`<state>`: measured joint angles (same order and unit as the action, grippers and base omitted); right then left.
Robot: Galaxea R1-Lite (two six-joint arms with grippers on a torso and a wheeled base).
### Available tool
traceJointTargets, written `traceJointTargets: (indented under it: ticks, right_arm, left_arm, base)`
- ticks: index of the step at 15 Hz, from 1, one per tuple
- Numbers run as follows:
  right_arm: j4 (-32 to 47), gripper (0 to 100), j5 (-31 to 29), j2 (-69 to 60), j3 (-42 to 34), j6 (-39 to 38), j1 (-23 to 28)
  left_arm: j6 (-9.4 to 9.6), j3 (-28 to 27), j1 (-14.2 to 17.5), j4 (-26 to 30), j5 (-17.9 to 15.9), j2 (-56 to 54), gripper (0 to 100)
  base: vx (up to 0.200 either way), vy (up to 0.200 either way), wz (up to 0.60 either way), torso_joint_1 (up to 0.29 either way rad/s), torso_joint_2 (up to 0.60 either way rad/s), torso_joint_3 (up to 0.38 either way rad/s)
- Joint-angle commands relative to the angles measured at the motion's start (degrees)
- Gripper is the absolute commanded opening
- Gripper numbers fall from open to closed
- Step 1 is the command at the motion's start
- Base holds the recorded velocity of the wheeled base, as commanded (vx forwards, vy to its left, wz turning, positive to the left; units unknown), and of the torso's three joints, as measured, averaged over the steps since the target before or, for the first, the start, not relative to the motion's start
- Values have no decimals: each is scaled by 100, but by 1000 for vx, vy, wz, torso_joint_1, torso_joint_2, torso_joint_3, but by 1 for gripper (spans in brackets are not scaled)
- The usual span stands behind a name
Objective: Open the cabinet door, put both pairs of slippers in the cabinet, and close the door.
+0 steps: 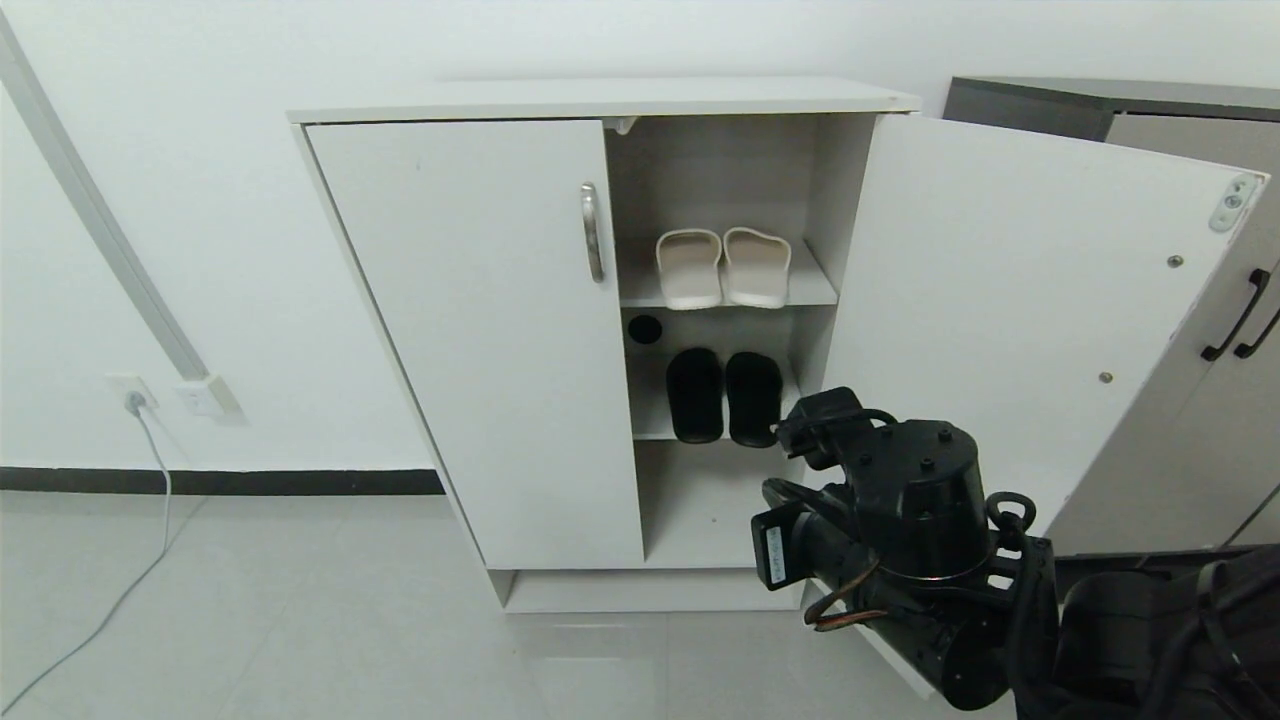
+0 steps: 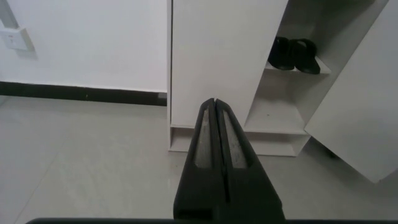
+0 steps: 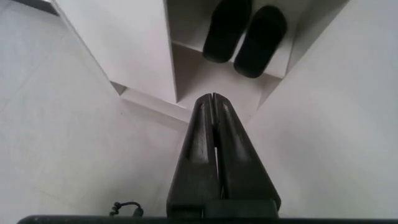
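Cabinet door [image 1: 1010, 320] hangs open at 3 o'clock of the shelves [image 1: 818, 290], where white slippers [image 1: 722, 267] and black slippers [image 1: 724, 396] sit. Probably light, rigid, smooth: push near its free edge. Left gripper [image 2: 214, 124] and right gripper [image 3: 214, 121] fingers are closed, empty.

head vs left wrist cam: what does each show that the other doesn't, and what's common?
Head only: white slippers on the upper shelf, the metal handle, a grey cabinet off to the right.
Left wrist only: the left gripper, shut.
Both: black slippers on the middle shelf, the closed left door, the open right door.
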<state>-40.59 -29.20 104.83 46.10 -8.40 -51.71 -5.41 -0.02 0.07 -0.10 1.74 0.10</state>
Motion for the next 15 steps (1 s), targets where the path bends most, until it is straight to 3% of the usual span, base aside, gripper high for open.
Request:
traceJointTargets:
  ticks: [1, 8, 11, 15]
  right_arm:
    - [-1, 0, 2, 47, -58, -4, -6]
    - [-1, 0, 2, 170, -31, -4, 65]
    - [-1, 0, 2, 170, -40, 5, 65]
    - [-1, 0, 2, 170, -49, 5, 65]
  left_arm:
    - [-4, 2, 1, 1, 1, 8, 0]
    - [-4, 2, 1, 1, 10, 8, 0]
    - [-4, 2, 1, 1, 1, 8, 0]
    - [-4, 2, 1, 1, 1, 8, 0]
  base:
    - [0, 0, 0, 0, 0, 0]
    - [0, 0, 0, 0, -21, -22]
    - [0, 0, 0, 14, -176, -325]
    - [0, 0, 0, 55, -527, -369]
